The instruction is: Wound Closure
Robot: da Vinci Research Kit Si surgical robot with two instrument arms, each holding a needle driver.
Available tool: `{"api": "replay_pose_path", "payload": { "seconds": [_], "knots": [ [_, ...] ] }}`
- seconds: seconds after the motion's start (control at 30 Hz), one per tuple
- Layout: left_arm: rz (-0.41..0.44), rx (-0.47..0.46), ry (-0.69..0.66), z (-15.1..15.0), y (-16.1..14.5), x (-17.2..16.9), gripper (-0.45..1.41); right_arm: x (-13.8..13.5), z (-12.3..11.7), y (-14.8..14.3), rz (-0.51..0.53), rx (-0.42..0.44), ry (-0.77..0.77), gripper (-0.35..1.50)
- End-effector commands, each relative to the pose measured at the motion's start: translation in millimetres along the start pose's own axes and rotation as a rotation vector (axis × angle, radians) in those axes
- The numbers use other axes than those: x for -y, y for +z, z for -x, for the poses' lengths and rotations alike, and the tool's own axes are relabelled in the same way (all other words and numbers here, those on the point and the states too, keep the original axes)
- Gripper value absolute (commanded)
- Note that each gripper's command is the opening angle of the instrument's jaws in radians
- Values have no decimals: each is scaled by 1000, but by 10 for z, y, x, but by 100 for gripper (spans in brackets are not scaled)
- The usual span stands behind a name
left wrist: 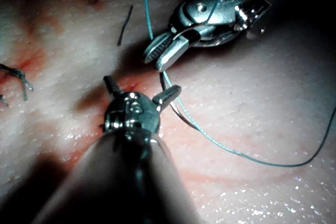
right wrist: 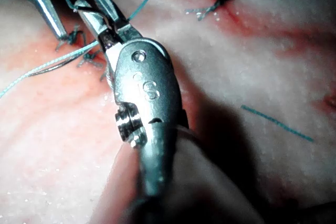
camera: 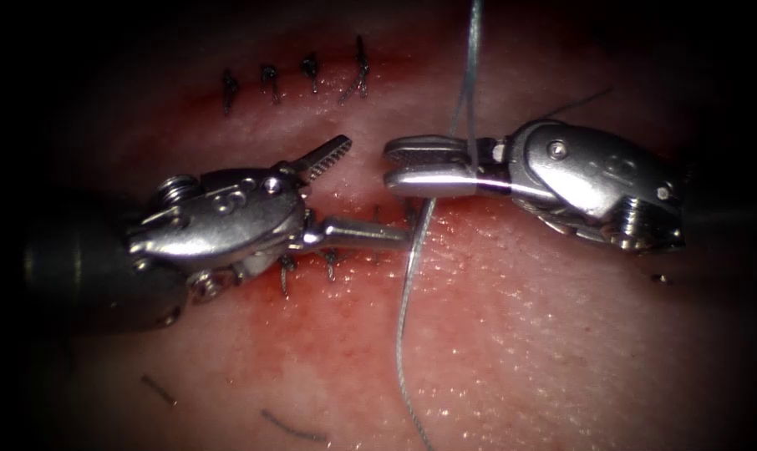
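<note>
Partway through closing the red-edged cut (camera: 345, 199) in the pale, glistening tissue (camera: 562, 334). Already placed: dark knotted stitches (camera: 330, 266) along the cut's left stretch, plus a separate row of four dark stitches (camera: 312, 75) further up. Left to close, by the look of it: the stretch toward the right, where the thin blue-grey thread (camera: 408, 284) hangs loose. Spread wide and gripping nothing, the left arm's steel needle driver (camera: 377, 190), lower jaw low against the cut beside the thread. Narrowly parted, the right arm's steel needle driver (camera: 388, 167), thread draped across both jaws near the hinge rather than visibly clamped. Scattered on the tissue below, short cut ends of dark thread (camera: 291, 430). Cannot tell where the needle lies.
</note>
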Motion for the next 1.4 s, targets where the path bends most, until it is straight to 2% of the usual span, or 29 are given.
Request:
{"api": "replay_pose_path", "payload": {
  "seconds": [0.03, 0.2, 0.33, 0.6, 0.7, 0.73, 0.83, 1.0, 1.17, 1.3, 1.33, 1.37, 1.4],
  "knots": [
    [3, 1, 3, 5, 6, -1, 89, 5, 11, 8, -4, -1, 3, -35],
    [59, 15, -16, 14, 4, -3, 73, 9, 17, 11, 25, -3, 8, -35],
    [92, 23, -33, 21, 9, -7, 66, 11, 18, 13, 28, 0, -2, -35],
    [167, 45, -71, 29, 23, -5, 66, 17, 16, 18, 1, -6, 11, -35],
    [179, 49, -82, 34, 27, -3, 66, 19, 13, 20, -9, 4, -24, -35],
    [193, 56, -82, 38, 27, -2, 66, 19, 11, 20, -6, 13, -80, -35],
    [210, 58, -80, 41, 24, -1, 66, 19, 8, 19, -6, 15, -103, -35],
    [202, 67, -72, 45, 0, 3, 66, 19, 9, 19, -24, 16, -94, -35],
    [223, 73, -89, 49, -10, 4, 54, 24, 10, 24, -74, 17, -100, -35],
    [244, 57, -113, 43, -7, 16, 34, 28, 13, 30, -125, 20, -145, -35],
    [236, 45, -119, 41, -6, 23, 20, 30, 13, 32, -141, 19, -165, -35],
    [236, 45, -119, 41, -6, 23, 20, 30, 13, 32, -141, 19, -165, -35],
    [234, 45, -143, 43, -1, 28, 9, 32, 11, 34, -144, 18, -178, -35]
  ]
}}
